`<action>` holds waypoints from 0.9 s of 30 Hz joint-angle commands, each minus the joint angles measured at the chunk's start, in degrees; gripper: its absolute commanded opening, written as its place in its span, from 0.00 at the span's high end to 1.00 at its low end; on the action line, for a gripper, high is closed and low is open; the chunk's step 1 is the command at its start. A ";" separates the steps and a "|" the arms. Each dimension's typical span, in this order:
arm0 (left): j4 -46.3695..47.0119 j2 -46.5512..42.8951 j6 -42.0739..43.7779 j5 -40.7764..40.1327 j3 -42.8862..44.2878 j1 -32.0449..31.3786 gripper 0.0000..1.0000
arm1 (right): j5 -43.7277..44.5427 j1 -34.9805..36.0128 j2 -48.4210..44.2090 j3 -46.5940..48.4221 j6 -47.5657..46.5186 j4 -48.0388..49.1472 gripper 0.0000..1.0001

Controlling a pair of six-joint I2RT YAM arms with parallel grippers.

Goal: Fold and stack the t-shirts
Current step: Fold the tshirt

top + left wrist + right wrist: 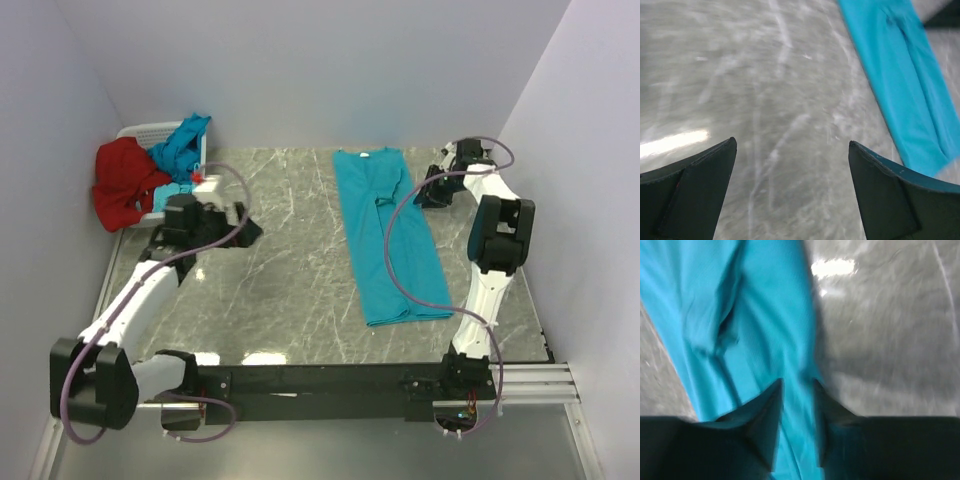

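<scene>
A turquoise t-shirt [385,235] lies on the table, folded lengthwise into a long strip. It also shows in the left wrist view [905,85] and the right wrist view [760,305]. A red t-shirt [125,185] hangs over the white basket [140,130] at the back left, with another turquoise t-shirt [183,142] piled in it. My left gripper [250,228] [792,142] is wide open over bare table, left of the strip. My right gripper [428,192] [797,382] is at the strip's right edge near the collar end, jaws a narrow gap apart, cloth showing between them.
The grey marbled table [290,260] is walled on the left, back and right. The basket stands in the back left corner. A black rail with the arm bases runs along the near edge [320,380]. Purple cables loop from both arms.
</scene>
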 commanded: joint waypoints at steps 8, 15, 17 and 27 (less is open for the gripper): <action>7.69 9.81 28.72 3.85 1.12 -35.89 0.06 | -7.02 0.14 -32.74 -19.41 -23.30 2.47 0.54; 16.93 15.52 43.94 0.52 0.31 -48.99 0.08 | -18.71 -0.38 -56.65 -39.18 -30.69 17.29 0.36; 16.93 19.37 46.76 -1.94 1.88 -52.51 0.10 | -23.70 -1.00 -60.97 -43.59 -31.66 18.91 0.21; 20.35 34.07 52.83 -10.91 7.16 -62.53 0.18 | -37.00 -8.11 -63.35 -42.81 -36.41 11.01 0.21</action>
